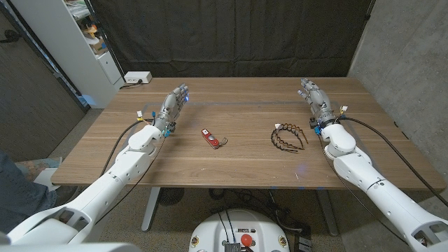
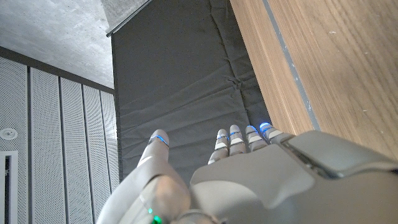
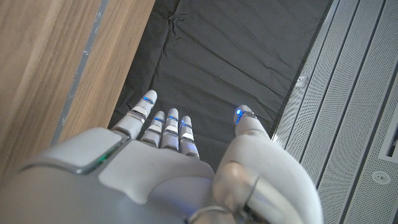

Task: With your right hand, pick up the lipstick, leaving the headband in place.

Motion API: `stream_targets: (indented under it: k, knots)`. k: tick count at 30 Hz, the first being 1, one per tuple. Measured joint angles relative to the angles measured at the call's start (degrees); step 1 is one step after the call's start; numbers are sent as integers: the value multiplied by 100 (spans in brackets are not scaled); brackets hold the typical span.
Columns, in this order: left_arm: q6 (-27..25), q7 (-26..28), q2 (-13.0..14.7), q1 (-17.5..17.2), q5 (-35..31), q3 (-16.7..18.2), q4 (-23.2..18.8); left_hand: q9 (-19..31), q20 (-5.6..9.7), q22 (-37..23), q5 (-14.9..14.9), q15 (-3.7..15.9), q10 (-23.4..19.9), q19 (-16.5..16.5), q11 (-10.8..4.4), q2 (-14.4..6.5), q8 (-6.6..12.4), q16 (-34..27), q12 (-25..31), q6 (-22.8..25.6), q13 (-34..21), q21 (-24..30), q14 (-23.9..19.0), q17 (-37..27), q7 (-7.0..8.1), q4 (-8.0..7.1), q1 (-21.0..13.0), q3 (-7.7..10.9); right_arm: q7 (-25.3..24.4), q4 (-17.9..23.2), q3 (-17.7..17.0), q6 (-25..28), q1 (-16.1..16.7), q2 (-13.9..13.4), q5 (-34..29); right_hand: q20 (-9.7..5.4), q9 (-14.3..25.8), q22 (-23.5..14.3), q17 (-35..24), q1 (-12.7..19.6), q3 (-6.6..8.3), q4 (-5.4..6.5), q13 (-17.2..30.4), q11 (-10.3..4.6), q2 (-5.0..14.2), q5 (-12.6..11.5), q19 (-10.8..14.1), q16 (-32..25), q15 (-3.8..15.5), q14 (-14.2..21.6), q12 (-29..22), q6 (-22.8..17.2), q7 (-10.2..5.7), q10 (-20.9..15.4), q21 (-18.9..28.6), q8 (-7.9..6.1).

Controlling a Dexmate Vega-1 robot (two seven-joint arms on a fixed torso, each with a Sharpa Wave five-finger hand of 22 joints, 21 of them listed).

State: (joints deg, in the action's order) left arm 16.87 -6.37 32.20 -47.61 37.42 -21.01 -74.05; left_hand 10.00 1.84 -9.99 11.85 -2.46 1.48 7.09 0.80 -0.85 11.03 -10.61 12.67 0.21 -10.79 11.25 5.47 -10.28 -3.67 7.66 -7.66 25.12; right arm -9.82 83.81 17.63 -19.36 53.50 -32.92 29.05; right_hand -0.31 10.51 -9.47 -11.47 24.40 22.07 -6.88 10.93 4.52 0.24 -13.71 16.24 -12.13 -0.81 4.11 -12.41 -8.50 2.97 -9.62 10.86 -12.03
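Lipstick (image 1: 211,138) lies untouched on the wooden table (image 1: 245,168), left of the headband (image 1: 288,136); right hand (image 1: 316,100) beyond the headband, fingers apart, holding nothing, nothing yet done.

We see both white arms stretched forward, the grey left hand (image 1: 175,100) and grey right hand (image 1: 313,96) each holding nothing, fingers extended and thumb apart.

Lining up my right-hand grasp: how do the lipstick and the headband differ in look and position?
The lipstick is a small red straight piece near the table's middle; the headband is a larger, dark, toothed arch lying closer to the right hand. Both lie apart on the wooden table, untouched by either hand.
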Motion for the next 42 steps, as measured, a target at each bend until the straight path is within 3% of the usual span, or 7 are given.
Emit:
stream_targets:
  k: [42]
  knots:
    - [-113, -69, 17, 145, -16, -31, 107, 0, -1, 0, -25, 0, 1, 0, 0, 0, -22, 0, -18, 0, 0, 0, 0, 2, 0, 0, 0, 0, -277, -91, -223, -72, -71, -58, -93, 0, 0, 0, -13, 30, -24, -23, 0, -22, 30, 0, -1, 0, 11, 51, 44, -22, -22, -21, 0, 45]
